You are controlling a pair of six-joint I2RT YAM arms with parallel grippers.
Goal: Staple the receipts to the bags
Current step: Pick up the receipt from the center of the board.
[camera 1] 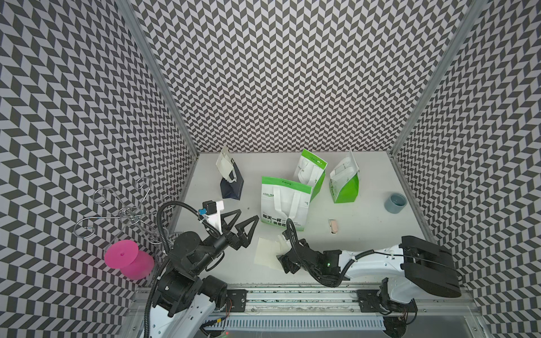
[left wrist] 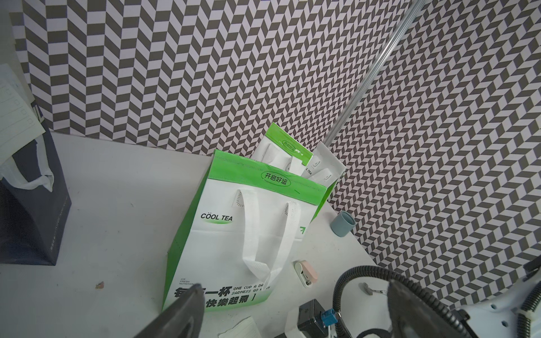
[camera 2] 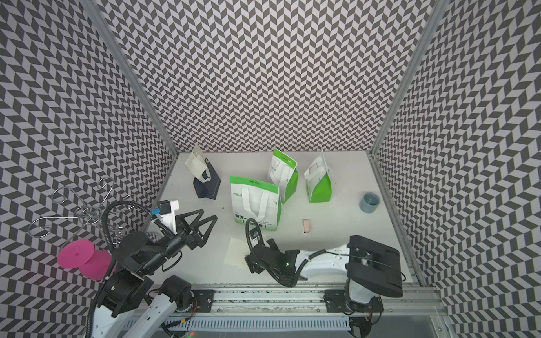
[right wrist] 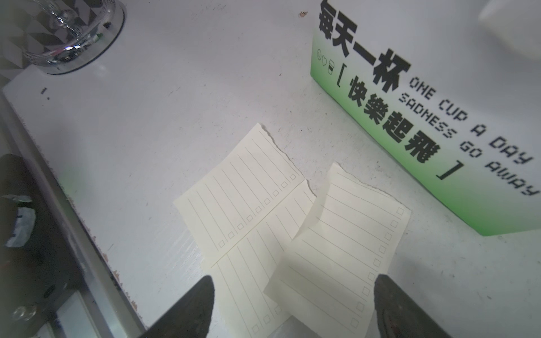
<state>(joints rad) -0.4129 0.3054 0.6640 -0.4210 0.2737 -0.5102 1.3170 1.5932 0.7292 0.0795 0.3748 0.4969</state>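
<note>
four bags [camera 1: 345,190] are seen standing on the table [camera 1: 366,234] in both top views: a navy bag [camera 1: 232,188] at ten o'clock of the front bag [camera 1: 285,204], and two green ones behind it at one and two o'clock. loose receipts [right wrist: 345,248] are laid flat near the table's front edge, at seven o'clock of the front bag, one curled and overlapped on the others. the right gripper [right wrist: 294,278] is held just over them, its jaws spread apart with nothing clamped. the left gripper [camera 1: 248,215] is held above the table at nine o'clock of the front bag, jaws wide apart and empty. a stapler [camera 1: 333,226] is laid at four o'clock, a cup [camera 1: 395,202] at three.
</note>
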